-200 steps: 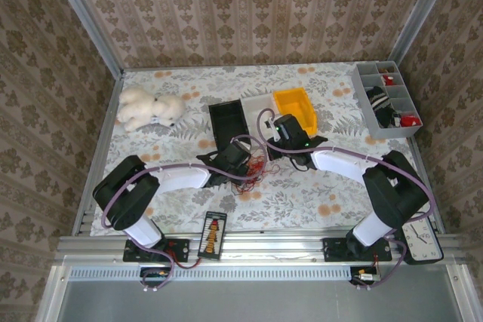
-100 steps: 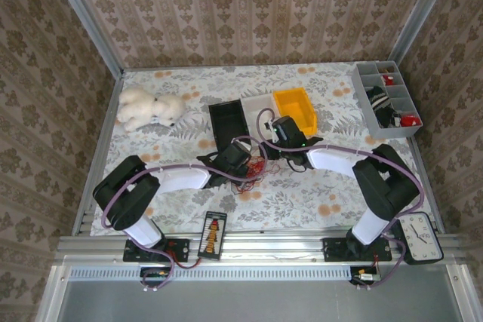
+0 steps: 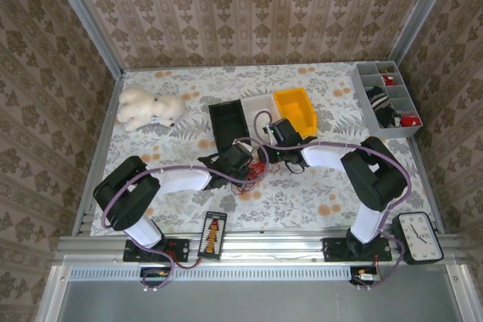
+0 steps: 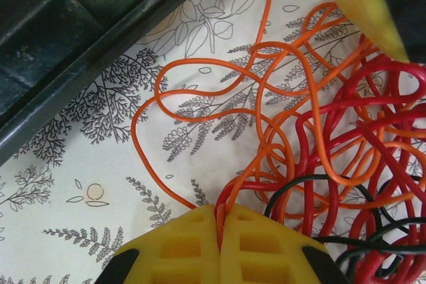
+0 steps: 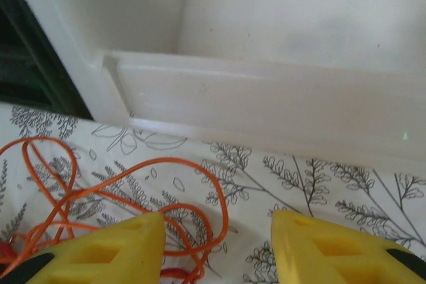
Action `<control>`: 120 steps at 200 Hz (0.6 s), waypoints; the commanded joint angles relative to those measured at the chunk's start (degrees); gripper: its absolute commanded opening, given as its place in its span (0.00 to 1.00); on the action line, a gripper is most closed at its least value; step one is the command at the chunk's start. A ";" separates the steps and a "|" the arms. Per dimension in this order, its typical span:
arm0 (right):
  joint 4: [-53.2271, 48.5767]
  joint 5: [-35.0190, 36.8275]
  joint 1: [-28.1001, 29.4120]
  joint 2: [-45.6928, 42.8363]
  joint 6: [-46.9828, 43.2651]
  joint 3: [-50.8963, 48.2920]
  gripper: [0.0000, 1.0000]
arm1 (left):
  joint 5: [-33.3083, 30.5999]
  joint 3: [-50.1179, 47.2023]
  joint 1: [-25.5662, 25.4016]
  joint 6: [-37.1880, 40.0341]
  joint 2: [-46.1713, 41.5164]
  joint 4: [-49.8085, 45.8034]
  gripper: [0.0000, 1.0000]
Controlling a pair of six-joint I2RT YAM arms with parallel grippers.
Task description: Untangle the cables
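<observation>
While the left gripper [image 4: 219, 244] was shut tight on a red strand of the cables [image 4: 319, 144], the right gripper [image 5: 216, 231] stood with fingers apart, holding nothing. It hung just over orange loops on the tabletop [image 5: 319, 184], near the white bin [image 5: 266, 91]. The tangle sat mid-tabletop, just near of the black bin [image 4: 66, 38], between both grippers. Versus a second ago: right arm's elbow had swung left and the right gripper had dropped toward the tangle; left arm unchanged. From above, the grippers covered part of the tangle. Couldn't tell whether the right fingers touched any loop; the strands ran off the lower edge of the right wrist view.
</observation>
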 commanded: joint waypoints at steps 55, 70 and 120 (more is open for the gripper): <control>-0.99 4.41 0.58 3.91 0.67 2.42 0.25 | 0.04 -1.93 -0.98 1.75 -2.30 -0.72 0.00; -0.23 4.69 0.75 3.51 0.53 1.97 0.10 | -0.03 -2.42 -0.98 1.46 -3.00 -0.61 0.00; 1.95 5.92 0.75 0.59 0.50 -0.56 0.00 | -0.25 -2.73 -0.89 0.52 -6.30 -2.25 0.13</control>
